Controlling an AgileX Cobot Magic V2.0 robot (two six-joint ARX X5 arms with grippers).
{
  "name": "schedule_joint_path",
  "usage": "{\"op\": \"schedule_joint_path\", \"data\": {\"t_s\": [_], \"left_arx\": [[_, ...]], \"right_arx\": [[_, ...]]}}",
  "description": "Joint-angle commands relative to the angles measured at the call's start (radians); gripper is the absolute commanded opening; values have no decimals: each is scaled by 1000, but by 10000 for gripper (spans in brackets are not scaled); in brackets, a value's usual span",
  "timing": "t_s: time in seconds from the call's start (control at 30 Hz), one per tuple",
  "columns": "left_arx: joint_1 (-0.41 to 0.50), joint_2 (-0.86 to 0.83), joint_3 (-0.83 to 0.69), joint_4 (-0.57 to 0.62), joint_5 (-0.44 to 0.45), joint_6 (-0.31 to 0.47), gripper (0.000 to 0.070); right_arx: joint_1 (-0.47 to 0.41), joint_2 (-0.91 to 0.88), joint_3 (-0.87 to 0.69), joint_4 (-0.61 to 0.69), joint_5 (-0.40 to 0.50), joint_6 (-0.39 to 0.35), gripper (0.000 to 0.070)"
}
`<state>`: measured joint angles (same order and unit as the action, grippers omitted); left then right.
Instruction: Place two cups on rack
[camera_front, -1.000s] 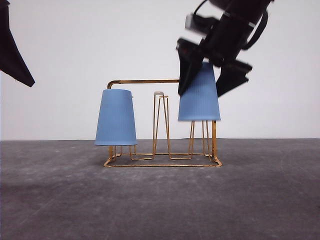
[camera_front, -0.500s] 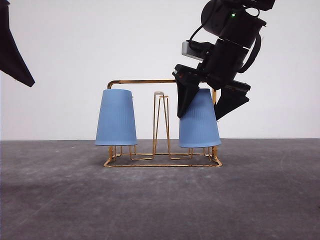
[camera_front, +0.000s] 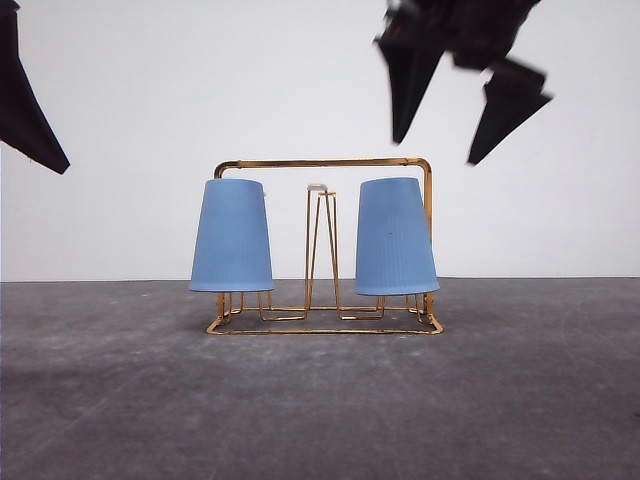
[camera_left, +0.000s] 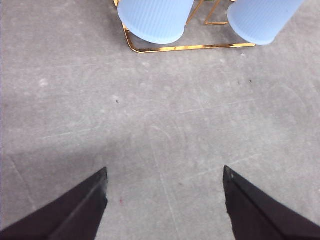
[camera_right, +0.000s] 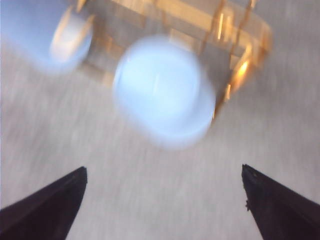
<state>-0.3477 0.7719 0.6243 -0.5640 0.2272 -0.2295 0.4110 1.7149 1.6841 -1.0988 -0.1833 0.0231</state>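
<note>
Both cups (camera_front: 231, 236) (camera_front: 396, 238) sit upside down on the rack (camera_front: 325, 326). Above it, the right gripper (camera_front: 448, 128) hangs released, blurred; the left gripper (camera_left: 165, 192) is spread, partly cropped.

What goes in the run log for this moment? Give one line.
right gripper: open, above rack | left gripper: open, idle | cups: both inverted on rack | task: looks complete

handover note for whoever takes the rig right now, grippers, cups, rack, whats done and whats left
Right gripper: open, empty, in the air above the right cup.
Left gripper: open, empty, over bare table in front of the rack.
Both cups sit upside down on the rack's end pegs, left cup and right cup; the middle pegs are free.
Done: both cups are on the rack.
Left: probably just retract the arms.
</note>
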Motion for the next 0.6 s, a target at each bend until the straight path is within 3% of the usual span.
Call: {"op": "schedule_joint_path", "data": {"t_s": [0.0, 0.1, 0.4, 0.57], "left_arx": [[-4, 5, 7, 10, -2, 0, 423], [-4, 5, 7, 10, -2, 0, 423], [-4, 5, 7, 11, -2, 0, 423], [-4, 5, 7, 11, -2, 0, 423]], "right_arx": [[5, -14, -17, -1, 1, -18, 614], [5, -106, -125, 58, 0, -18, 614], [6, -467, -622, 440, -18, -17, 614], [6, -662, -892, 677, -54, 51, 614]]}}
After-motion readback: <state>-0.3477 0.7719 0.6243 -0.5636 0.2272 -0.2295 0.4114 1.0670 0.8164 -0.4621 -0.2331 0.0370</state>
